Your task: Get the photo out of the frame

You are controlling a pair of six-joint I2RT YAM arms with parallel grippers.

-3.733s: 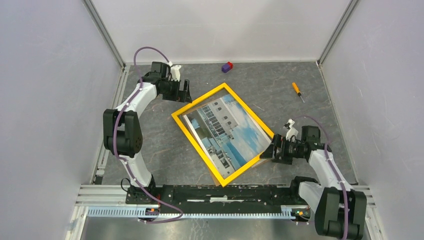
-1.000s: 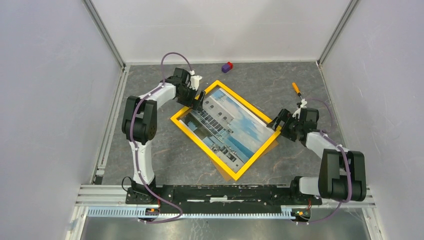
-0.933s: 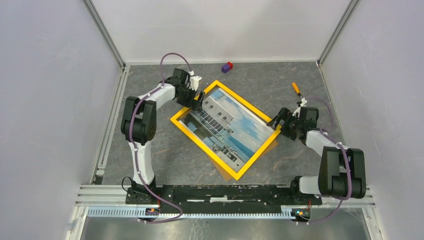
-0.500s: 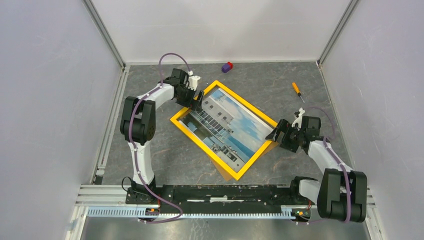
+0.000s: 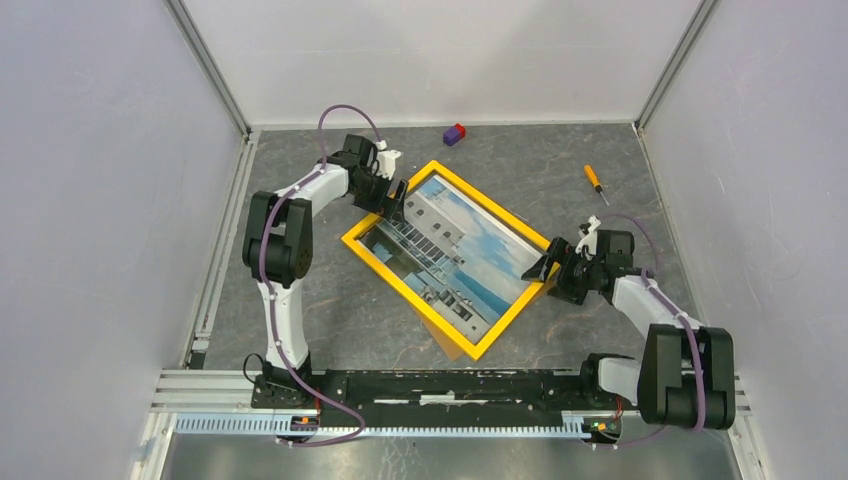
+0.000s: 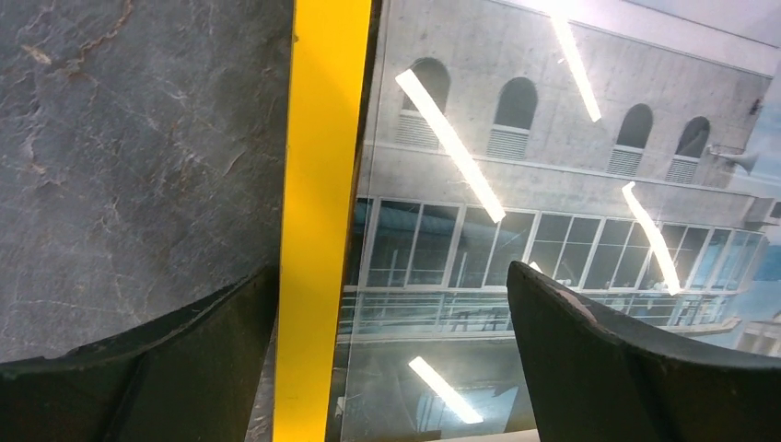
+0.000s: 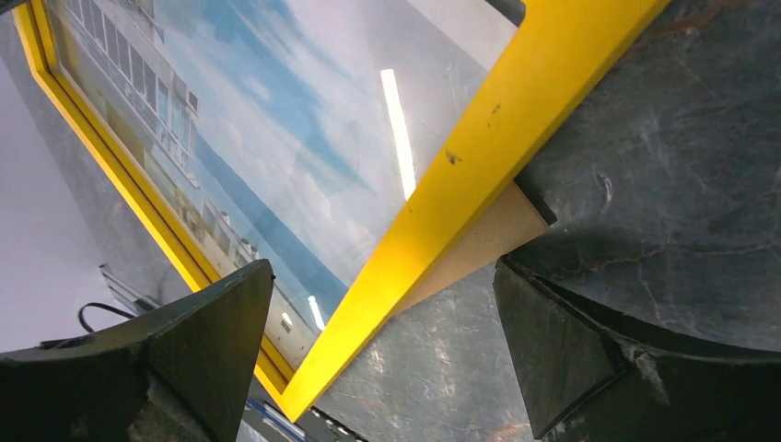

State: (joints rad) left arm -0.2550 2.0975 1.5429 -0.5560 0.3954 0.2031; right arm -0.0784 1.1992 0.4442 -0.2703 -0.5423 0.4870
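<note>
left fingers [image 6: 147,368]: wide open, straddling the frame [image 6: 322,230] rail, with one finger out over the surface [image 6: 138,138] and the other over the photo [image 6: 553,184].
right fingers [image 7: 157,359]: open wide as well, set astride the opposite rail; nothing gripped.
photo: inside the frame, stretching between both pairs of fingers.
backing board [image 7: 470,249]: a brown corner pokes out under the rail, right between the right fingers.
screwdriver [image 5: 595,183]: beyond the right fingers, well apart.
block [image 5: 455,133]: past the left fingers, near the far wall.
</note>
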